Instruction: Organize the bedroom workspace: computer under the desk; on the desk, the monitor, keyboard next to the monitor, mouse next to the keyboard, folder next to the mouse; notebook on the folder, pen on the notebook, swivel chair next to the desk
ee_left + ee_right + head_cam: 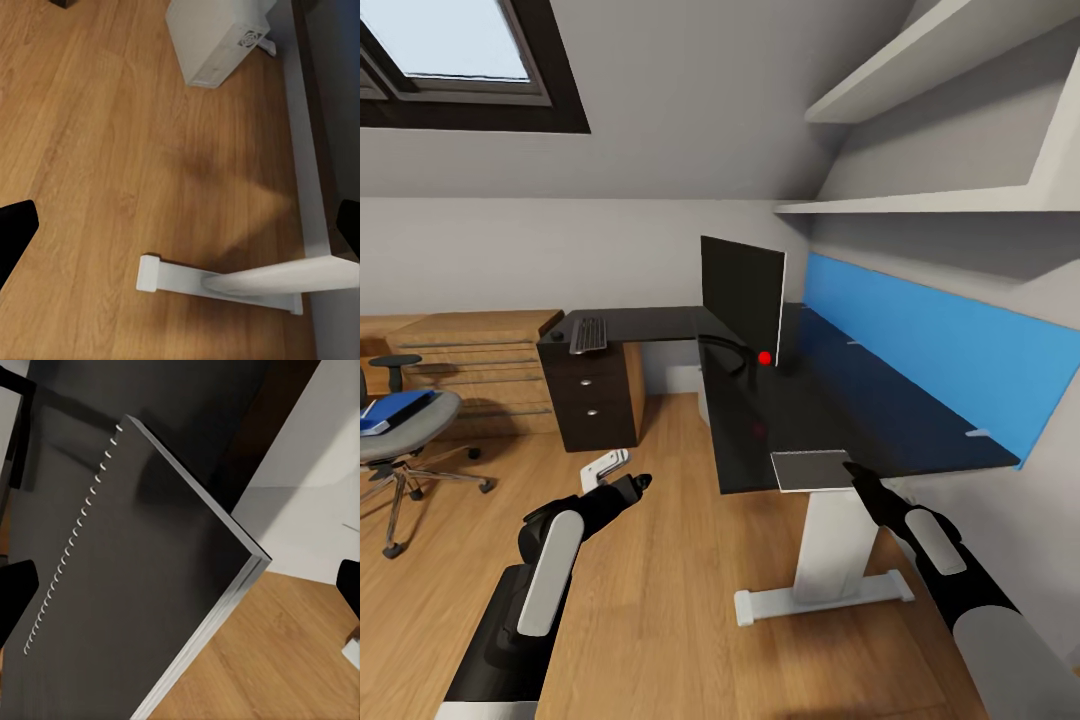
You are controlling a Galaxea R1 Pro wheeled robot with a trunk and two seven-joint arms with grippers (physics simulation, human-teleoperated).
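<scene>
Looking from the head, the right gripper (pixel 850 467) touches the notebook (pixel 811 469) at the desk (pixel 760 420) edge; the left gripper (pixel 642 483) hangs over the floor. The folder (pixel 395 410) lies on the swivel chair (pixel 405 440). Left wrist view: fingers (pixel 16 229) wide apart, holding nothing, above the floor. Right wrist view: fingers (pixel 15 592) wide apart over the notebook (pixel 127 585).

The head camera looks down across the desk (pixel 840 400). The left wrist faces the floor (pixel 90 135); the right wrist hovers close above the notebook.
</scene>
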